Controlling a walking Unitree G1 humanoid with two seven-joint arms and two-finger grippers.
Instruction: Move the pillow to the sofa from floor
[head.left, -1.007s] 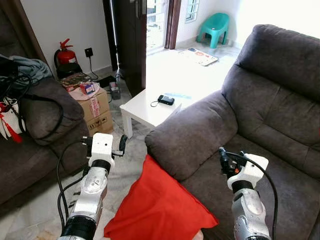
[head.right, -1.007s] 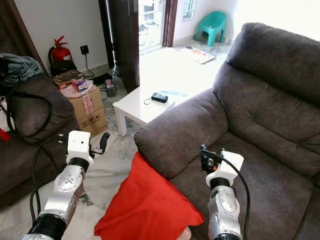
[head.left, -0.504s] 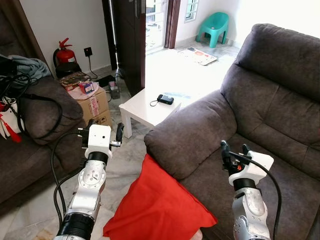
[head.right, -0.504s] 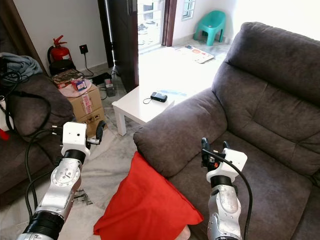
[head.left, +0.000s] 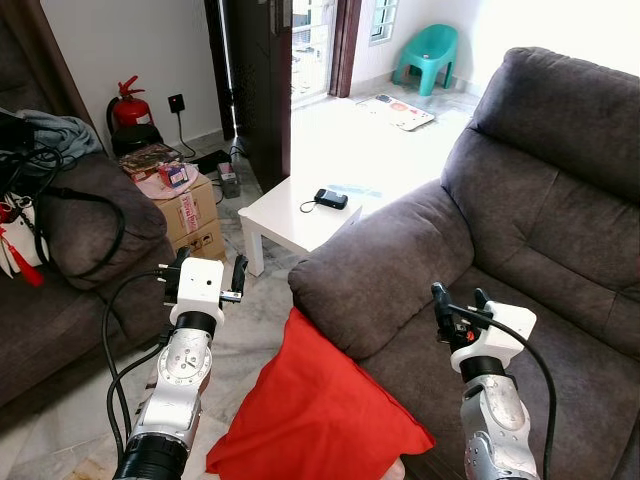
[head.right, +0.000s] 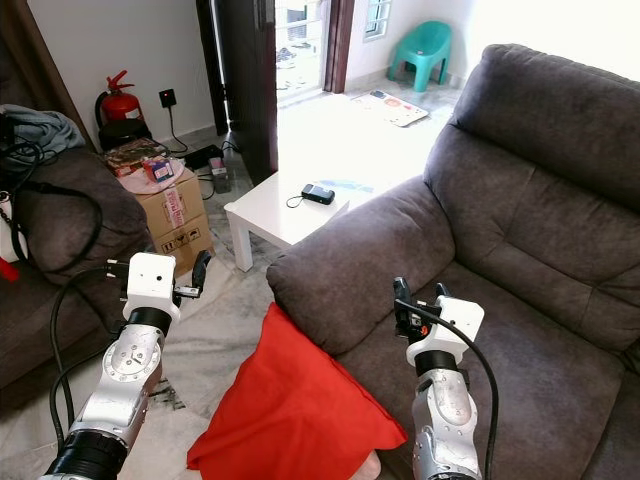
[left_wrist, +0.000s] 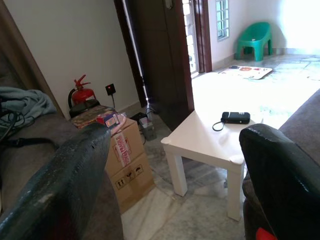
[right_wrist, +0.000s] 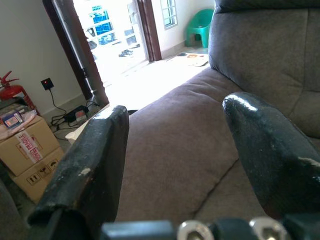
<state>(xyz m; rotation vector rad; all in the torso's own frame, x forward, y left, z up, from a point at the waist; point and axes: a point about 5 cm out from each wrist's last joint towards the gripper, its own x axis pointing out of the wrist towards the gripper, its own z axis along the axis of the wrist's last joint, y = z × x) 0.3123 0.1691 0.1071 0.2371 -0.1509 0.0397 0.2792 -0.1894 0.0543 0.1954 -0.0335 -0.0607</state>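
The red pillow (head.left: 320, 410) lies low between my two arms, leaning against the front of the grey sofa (head.left: 540, 230) under its armrest (head.left: 380, 275). My left gripper (head.left: 210, 268) hangs open over the floor to the left of the pillow, with nothing between its fingers (left_wrist: 65, 190). Open as well, my right gripper (head.left: 458, 298) hovers over the sofa seat to the right of the pillow, facing the armrest (right_wrist: 170, 145). Neither gripper touches the pillow. The pillow's lower edge is cut off by the frame.
A low white table (head.left: 290, 220) with a black device (head.left: 332, 199) stands ahead by the armrest. A cardboard box (head.left: 190, 215) and a second sofa (head.left: 90, 230) draped with cables are at the left. Marble floor (head.left: 250, 320) lies between them.
The left gripper has risen slightly and the right gripper has drifted a little to the left. Both stay open. The pillow has not moved.
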